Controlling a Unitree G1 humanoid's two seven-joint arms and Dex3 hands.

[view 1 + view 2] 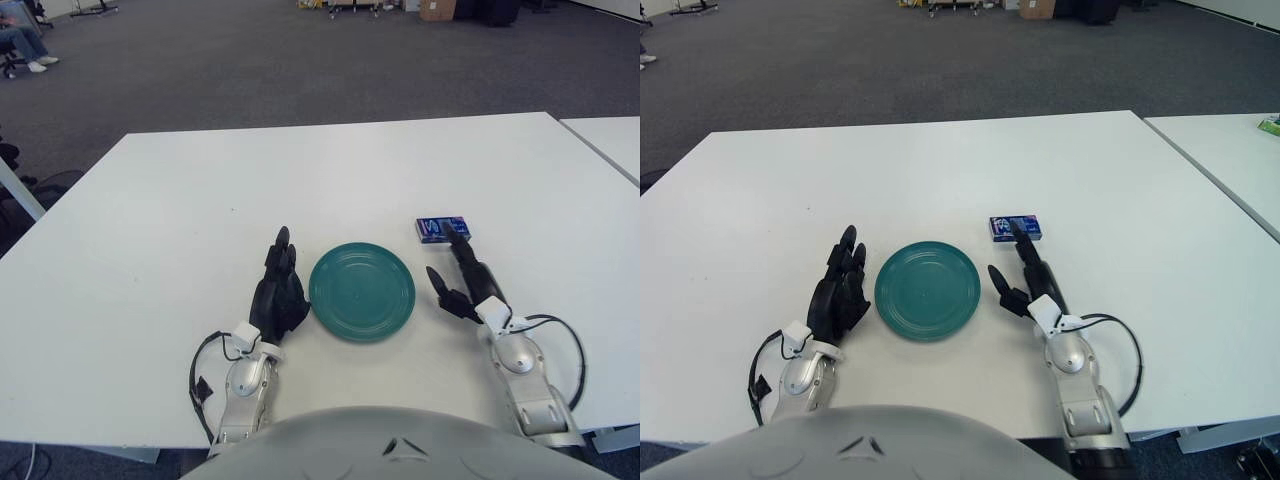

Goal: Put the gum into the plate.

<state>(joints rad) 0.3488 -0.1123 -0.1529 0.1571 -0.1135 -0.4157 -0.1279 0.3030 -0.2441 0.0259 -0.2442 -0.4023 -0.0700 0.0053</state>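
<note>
A blue gum pack (pixel 442 228) lies flat on the white table (pixel 180 200), to the right of and a little beyond the round teal plate (pixel 362 291). The plate holds nothing. My right hand (pixel 455 270) is just right of the plate, fingers spread, with the long fingertips reaching the near edge of the gum pack and the thumb pointing toward the plate. It grips nothing. My left hand (pixel 279 285) shows beside the plate's left rim, fingers extended and together, holding nothing.
A second white table (pixel 610 140) stands close at the right, with a narrow gap between. Grey carpet lies beyond the far edge. Black cables (pixel 560 335) loop beside my right wrist and others beside my left wrist.
</note>
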